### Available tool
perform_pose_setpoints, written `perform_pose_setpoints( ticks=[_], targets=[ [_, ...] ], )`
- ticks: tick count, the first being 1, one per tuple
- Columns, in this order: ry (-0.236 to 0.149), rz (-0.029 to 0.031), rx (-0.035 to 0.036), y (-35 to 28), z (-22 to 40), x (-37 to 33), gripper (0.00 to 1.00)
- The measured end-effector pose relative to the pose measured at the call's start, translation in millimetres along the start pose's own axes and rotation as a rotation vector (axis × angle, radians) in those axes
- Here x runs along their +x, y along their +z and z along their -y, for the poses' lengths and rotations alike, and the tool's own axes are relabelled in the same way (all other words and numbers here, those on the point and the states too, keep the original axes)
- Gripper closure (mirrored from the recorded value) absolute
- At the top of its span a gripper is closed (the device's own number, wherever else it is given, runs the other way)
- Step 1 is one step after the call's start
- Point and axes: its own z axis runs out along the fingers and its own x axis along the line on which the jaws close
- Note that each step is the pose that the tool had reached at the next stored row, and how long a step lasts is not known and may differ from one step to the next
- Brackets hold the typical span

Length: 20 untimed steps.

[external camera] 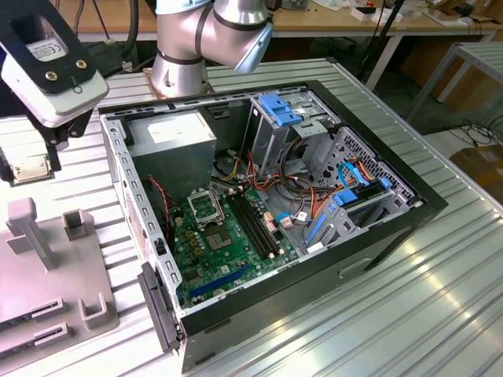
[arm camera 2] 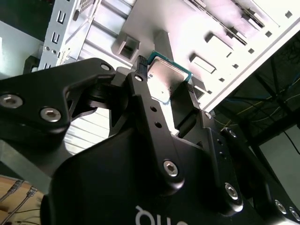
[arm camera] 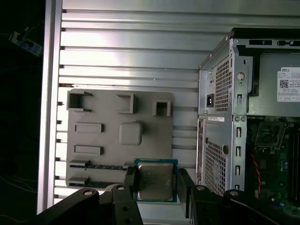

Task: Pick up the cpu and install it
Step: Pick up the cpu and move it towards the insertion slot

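I see the gripper (arm camera: 156, 175) closed on the cpu (arm camera: 155, 182). Its 2 black fingers (arm camera: 130, 182) are pinching the chip on 2 opposite edges, 1 finger on each side. The chip sits flat between the tips, with its other 2 edges free. In the second wrist view the cpu (arm camera 2: 167, 80) is again between the fingers (arm camera 2: 141, 82), and I can find no gap between finger and chip.

The cpu is in the air and rests on nothing. In the exterior view it (external camera: 28, 168) hangs under the arm's head at the exterior view's far left, above the ribbed metal table (external camera: 393, 314) and higher than the grey parts tray (external camera: 47, 259). In the first wrist view the tray (arm camera: 93, 140) lies well below the chip, and the chip covers a part of the tray's edge. The open computer case (external camera: 259, 314) stands beside the tray. The square socket (external camera: 206, 206) on the green board inside it is well apart from the chip (its centre looks dark).

The cpu is a small, thin square. Its face is silver-grey metal with a narrow teal-green border of board all around. In the first wrist view the face looks dull. In the second wrist view it is pale and bright, and 1 corner stands clear of the fingers.
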Motion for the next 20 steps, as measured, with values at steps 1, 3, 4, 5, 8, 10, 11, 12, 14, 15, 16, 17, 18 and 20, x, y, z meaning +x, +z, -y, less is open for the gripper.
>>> perform_pose_setpoints(
  ticks=[1,3,4,5,8,10,11,12,14,15,16,17,18,20],
  targets=[
    [0.000,0.0000,0.0000,0.0,0.1,-1.7,0.55],
    [0.000,0.0000,0.0000,-0.2,0.2,-5.6,0.55],
    [0.000,0.0001,0.0000,-0.2,0.3,-7.3,0.55],
    [0.000,0.0001,0.0000,-0.2,0.4,-9.1,0.55],
    [0.000,0.0000,0.0001,-0.4,0.6,-14.4,0.55],
    [0.000,0.0000,0.0000,-0.6,0.8,-18.1,0.55],
    [0.000,0.0000,0.0000,-0.6,0.8,-19.8,0.55],
    [0.000,0.0001,0.0000,-0.6,0.9,-21.8,0.55],
    [0.000,-0.0001,0.0001,-0.8,1.1,-26.2,0.55],
    [0.000,0.0000,0.0001,-0.9,1.2,-28.0,0.55],
    [0.000,0.0000,0.0000,-0.9,1.2,-30.4,0.55],
    [0.000,0.0000,0.0000,-1.0,1.3,-32.0,0.55],
    [0.000,0.0000,0.0000,-1.0,1.4,-34.1,0.55],
    [0.000,0.0000,0.0001,-1.2,1.6,-37.8,0.55]
  ],
)
